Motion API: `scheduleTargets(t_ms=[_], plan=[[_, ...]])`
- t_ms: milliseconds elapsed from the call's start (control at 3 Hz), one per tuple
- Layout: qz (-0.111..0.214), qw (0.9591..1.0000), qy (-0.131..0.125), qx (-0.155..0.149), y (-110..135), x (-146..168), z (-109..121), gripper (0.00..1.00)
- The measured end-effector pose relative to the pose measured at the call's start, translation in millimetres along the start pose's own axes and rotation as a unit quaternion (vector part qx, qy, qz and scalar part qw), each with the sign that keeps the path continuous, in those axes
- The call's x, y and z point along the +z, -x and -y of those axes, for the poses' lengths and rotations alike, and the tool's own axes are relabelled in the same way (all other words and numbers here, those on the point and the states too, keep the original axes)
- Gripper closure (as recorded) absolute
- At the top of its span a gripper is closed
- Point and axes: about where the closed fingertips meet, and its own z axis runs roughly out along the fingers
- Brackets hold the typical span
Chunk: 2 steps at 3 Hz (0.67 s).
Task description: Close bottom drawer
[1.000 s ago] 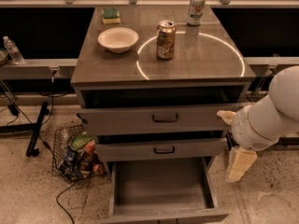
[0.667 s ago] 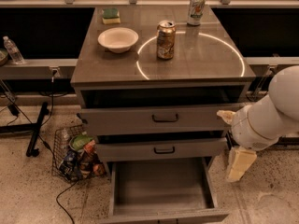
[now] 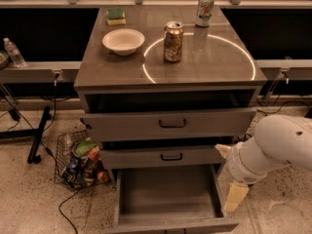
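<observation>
As you line up the push:
Gripper (image 3: 235,196): low, just beside the drawer's right wall; it is open.
Drawer (image 3: 165,195): bottom one, pulled out.
Relation: its front runs left-right, nearer the camera and left of gripper.

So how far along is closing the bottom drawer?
Nothing looks done yet: the bottom drawer is pulled far out, with its interior showing. In hand: the gripper sits low beside the drawer's right wall. Left: reach the drawer's front and push it in.
</observation>
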Motion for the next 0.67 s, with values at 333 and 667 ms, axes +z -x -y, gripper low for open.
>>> scheduleTargets(t_ms=[333,667], plan=[[0.020,0.9997,0.012,-0.008,-12,74,-15,0.00],[0.035,0.9992,0.016,-0.014,-19,123,-23,0.00]])
